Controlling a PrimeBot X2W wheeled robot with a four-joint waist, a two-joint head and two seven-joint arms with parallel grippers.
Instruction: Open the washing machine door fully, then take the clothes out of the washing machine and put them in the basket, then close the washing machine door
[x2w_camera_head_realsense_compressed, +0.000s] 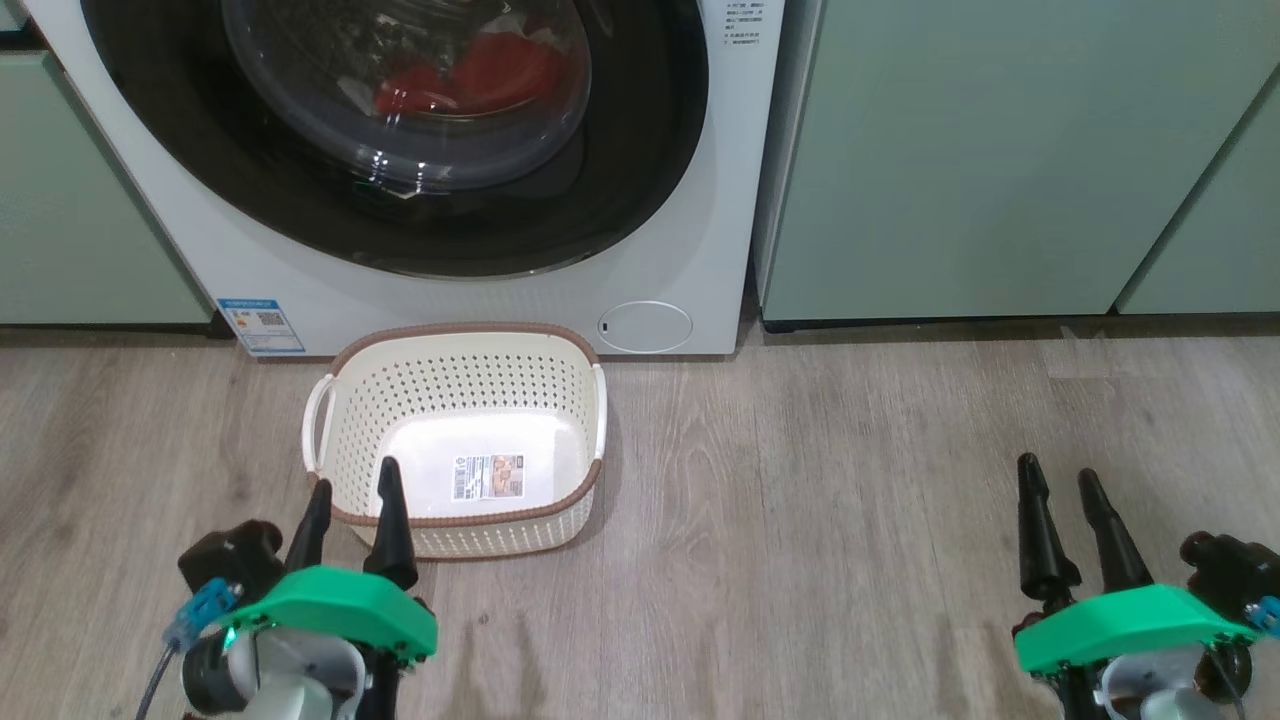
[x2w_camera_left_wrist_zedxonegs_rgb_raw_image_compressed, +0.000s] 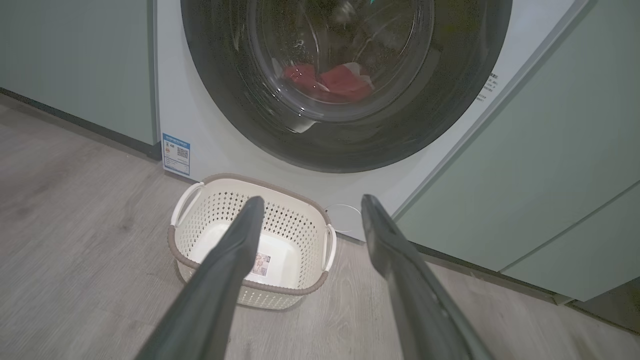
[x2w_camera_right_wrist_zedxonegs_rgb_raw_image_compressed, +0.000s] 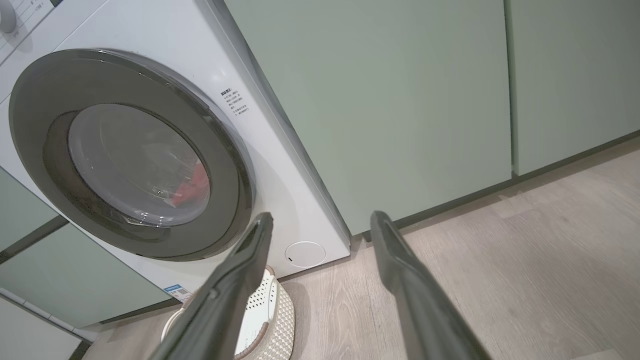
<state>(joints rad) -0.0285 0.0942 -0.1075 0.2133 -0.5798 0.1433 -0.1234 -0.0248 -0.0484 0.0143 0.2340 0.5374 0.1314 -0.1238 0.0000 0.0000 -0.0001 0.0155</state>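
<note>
**Door Shut, Basket Set Before the Washer, Both Grippers Spread**

Pale green cabinets (x2w_camera_head_realsense_compressed: 1000, 150) are seen on both sides of the washing machine (x2w_camera_head_realsense_compressed: 700, 230), and a grey wood-look floor (x2w_camera_head_realsense_compressed: 850, 520) is spread before them. The washing machine door (x2w_camera_head_realsense_compressed: 650, 150) is shut. Through its clear window the clothes (x2w_camera_head_realsense_compressed: 480, 75) are seen as a red heap with a little white, so they are closed off from both grippers. A small round white flap (x2w_camera_head_realsense_compressed: 645, 326) is set low on the machine front.

The basket (x2w_camera_head_realsense_compressed: 455, 335) is placed on the floor just before the machine, under the door. The left gripper (x2w_camera_head_realsense_compressed: 354, 474) is held spread and empty at the basket's near left corner; whether the rim is touched cannot be told. The right gripper (x2w_camera_head_realsense_compressed: 1058, 468) is likewise spread and empty, well apart from the basket, before the right-hand cabinet.

A blue-white sticker (x2w_camera_head_realsense_compressed: 260, 325) with a square code is fixed at the machine's lower left corner. A printed label (x2w_camera_head_realsense_compressed: 488, 477) is seen in the basket's base, and small lines of print (x2w_camera_head_realsense_compressed: 742, 25) beside the door. None of this writing can be read.
</note>
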